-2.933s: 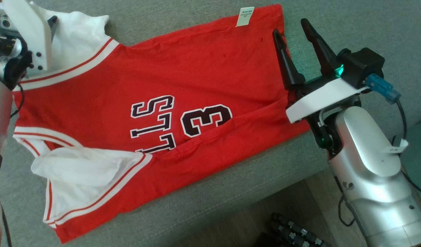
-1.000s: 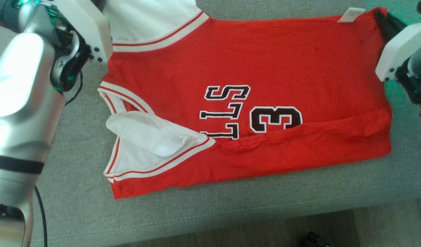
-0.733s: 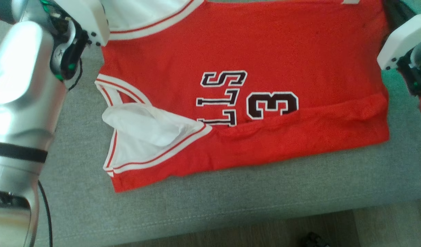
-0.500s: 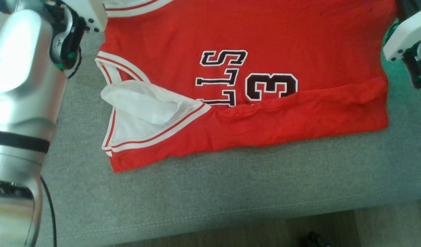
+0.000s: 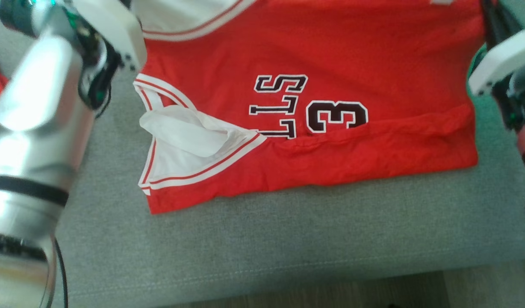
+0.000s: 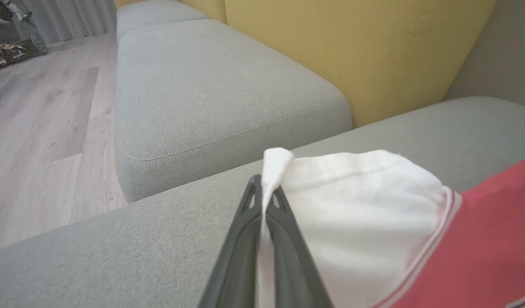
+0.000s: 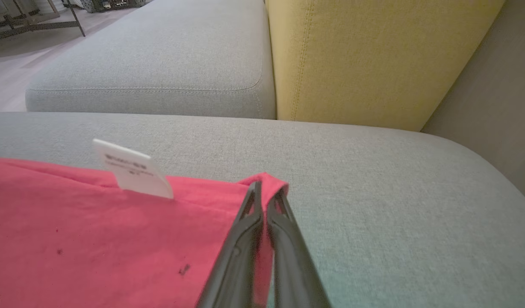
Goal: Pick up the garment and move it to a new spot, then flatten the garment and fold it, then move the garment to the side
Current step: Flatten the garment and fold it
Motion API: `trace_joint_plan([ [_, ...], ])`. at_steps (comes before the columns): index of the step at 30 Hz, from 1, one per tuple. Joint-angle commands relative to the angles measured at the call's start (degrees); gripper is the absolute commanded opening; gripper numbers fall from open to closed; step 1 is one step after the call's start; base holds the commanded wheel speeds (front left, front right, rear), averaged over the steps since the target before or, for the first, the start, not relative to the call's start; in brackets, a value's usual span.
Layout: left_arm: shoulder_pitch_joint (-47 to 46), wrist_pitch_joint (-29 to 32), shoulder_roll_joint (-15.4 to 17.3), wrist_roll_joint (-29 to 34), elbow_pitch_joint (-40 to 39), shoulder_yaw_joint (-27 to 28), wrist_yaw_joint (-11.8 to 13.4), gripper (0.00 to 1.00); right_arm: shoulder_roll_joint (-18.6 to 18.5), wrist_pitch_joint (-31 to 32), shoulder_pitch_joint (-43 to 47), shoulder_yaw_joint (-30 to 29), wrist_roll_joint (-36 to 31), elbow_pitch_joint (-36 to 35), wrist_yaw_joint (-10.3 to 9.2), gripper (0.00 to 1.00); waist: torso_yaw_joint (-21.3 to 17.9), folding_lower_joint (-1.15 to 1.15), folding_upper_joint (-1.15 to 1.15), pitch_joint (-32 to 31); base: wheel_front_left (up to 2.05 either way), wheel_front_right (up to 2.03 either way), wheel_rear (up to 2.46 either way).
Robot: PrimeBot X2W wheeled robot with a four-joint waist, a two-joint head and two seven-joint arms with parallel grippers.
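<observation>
A: Jersey (image 5: 352, 55) position?
B: Spread on the grey sofa seat (image 5: 288, 239), red side up, number and letters showing, with its near edge folded over in a long strip.
A: And the left gripper (image 6: 263, 194)?
B: Jaws pinched together on the white cloth at the shoulder end, with a bit sticking up between the tips.
A: The right gripper (image 7: 264, 190)?
B: Closed as well, clamped on the red hem corner, near the white label (image 7: 132, 169). A yellow backrest (image 7: 373, 55) stands beyond.
</observation>
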Motion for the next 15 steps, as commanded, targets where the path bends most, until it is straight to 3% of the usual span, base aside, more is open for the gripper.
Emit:
trace_joint_plan([
  [1, 0.07, -0.09, 3.55, 0.41, -2.48, 0.41, -0.36, 0.0, -1.4, -0.32, 2.65, 0.89, 1.11, -1.71, 0.37, 0.0, 0.34, 0.0, 0.0, -1.85, 0.0, 0.0, 0.0],
  [15, 15.13, 6.19, 10.28, -0.63, -17.14, -3.82, -0.29, 0.0, -7.37, 6.04, 12.85, 5.75, 8.67, -9.79, 0.37, 0.0, 1.1, 0.0, 0.0, -9.24, 0.0, 0.0, 0.0],
])
